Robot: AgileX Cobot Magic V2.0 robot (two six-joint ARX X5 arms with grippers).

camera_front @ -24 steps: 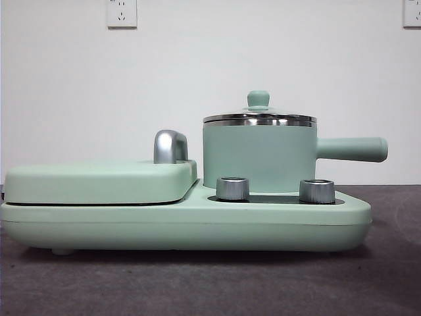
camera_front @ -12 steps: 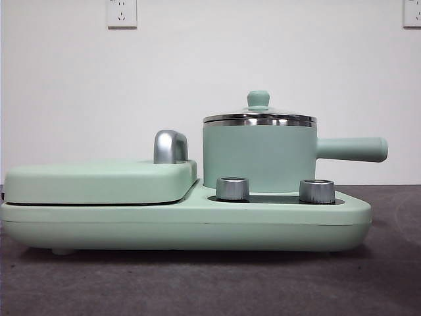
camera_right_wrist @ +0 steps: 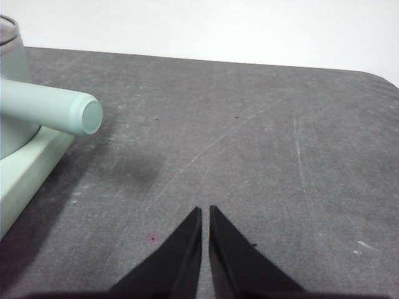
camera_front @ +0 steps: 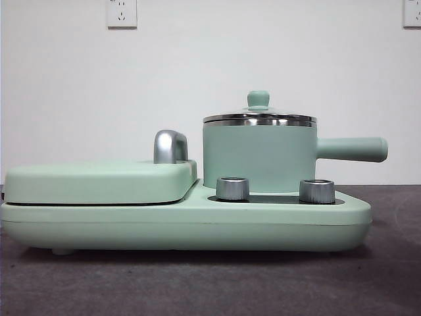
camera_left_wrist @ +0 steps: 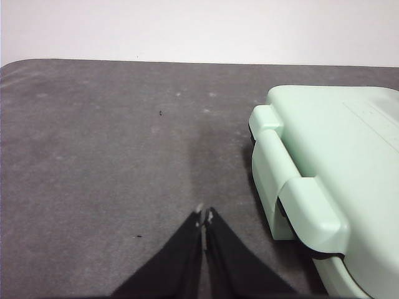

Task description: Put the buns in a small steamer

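The small steamer [camera_front: 260, 155], a mint-green pot with a steel rim, stands on the right half of the green cooker base [camera_front: 184, 224], its glass lid with green knob [camera_front: 258, 99] on. Its long side handle [camera_front: 352, 149] points right; the handle [camera_right_wrist: 53, 107] also shows in the right wrist view. The buns are out of view. My left gripper [camera_left_wrist: 204, 218] is shut and empty above the grey table, beside the flat griddle lid [camera_left_wrist: 336, 168]. My right gripper [camera_right_wrist: 206, 215] is shut and empty over the table, off the handle's tip.
A flat green lidded griddle [camera_front: 99, 182] with a chrome hinge knob [camera_front: 170, 146] fills the cooker's left half. Two steel dials [camera_front: 232, 188] sit in front of the pot. A white wall with sockets [camera_front: 122, 13] stands behind. Grey table [camera_right_wrist: 262, 137] stretches right of the cooker.
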